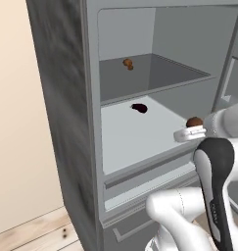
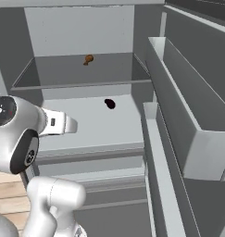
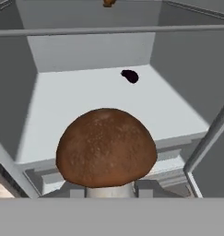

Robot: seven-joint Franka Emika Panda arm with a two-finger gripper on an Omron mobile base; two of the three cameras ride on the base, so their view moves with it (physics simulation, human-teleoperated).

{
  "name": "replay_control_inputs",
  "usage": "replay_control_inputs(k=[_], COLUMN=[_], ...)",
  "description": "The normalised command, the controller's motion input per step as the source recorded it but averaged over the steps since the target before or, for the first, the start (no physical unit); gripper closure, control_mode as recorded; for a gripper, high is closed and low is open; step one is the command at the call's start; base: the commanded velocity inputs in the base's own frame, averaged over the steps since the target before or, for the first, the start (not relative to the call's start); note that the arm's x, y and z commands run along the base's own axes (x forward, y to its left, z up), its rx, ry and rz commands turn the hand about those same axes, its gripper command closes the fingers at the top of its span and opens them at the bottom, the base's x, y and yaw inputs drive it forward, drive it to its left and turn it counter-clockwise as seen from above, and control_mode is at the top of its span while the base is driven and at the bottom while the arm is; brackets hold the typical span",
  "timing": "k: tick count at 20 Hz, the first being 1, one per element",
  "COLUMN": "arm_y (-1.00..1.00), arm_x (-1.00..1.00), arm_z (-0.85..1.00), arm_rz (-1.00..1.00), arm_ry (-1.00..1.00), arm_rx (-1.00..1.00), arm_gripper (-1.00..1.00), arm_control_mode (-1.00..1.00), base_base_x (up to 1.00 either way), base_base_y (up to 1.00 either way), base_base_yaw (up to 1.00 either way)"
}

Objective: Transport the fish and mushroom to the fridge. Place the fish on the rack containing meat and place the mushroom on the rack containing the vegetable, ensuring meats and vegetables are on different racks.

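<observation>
My gripper (image 3: 110, 190) is shut on the mushroom (image 3: 106, 147), whose brown cap stands upright over a pale stem. It hovers at the front right edge of the bright white rack (image 1: 135, 137) inside the open fridge (image 1: 66, 98); the mushroom (image 1: 194, 121) sits on top of the hand. The dark purple vegetable (image 1: 139, 108) lies at the back of that white rack. Above it, the orange-brown meat (image 1: 128, 63) rests near the back of the darker grey rack (image 1: 164, 73). The red fish is out of view.
The open fridge door with its long bins (image 2: 178, 92) stands close on the right. Drawers (image 1: 140, 181) sit under the white rack. The fridge's dark side wall is on the left, with wooden floor (image 1: 32, 235) and a beige wall beyond.
</observation>
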Motion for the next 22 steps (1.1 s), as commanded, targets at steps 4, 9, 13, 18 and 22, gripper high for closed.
replay_control_inputs(k=[4, 9, 13, 18, 22], arm_y=[0.0, -0.01, -0.02, -0.03, 0.0], arm_x=[0.99, 0.84, 0.75, 0.77, 0.71], arm_z=[-0.47, -0.47, -0.41, -0.32, -0.4], arm_rz=[0.1, 0.1, 0.1, 0.09, 0.06], arm_ry=[0.0, 0.05, 0.05, 0.02, 0.11], arm_rx=[0.0, 0.0, 0.0, 0.0, -0.01], arm_gripper=[1.0, 1.0, 1.0, 1.0, 1.0], arm_control_mode=[-1.0, -1.0, -1.0, -1.0, -1.0], base_base_x=[0.0, 0.0, 0.0, 0.0, 0.0], base_base_y=[0.0, 0.0, 0.0, 0.0, 0.0], base_base_yaw=[0.0, 0.0, 0.0, 0.0, 0.0])
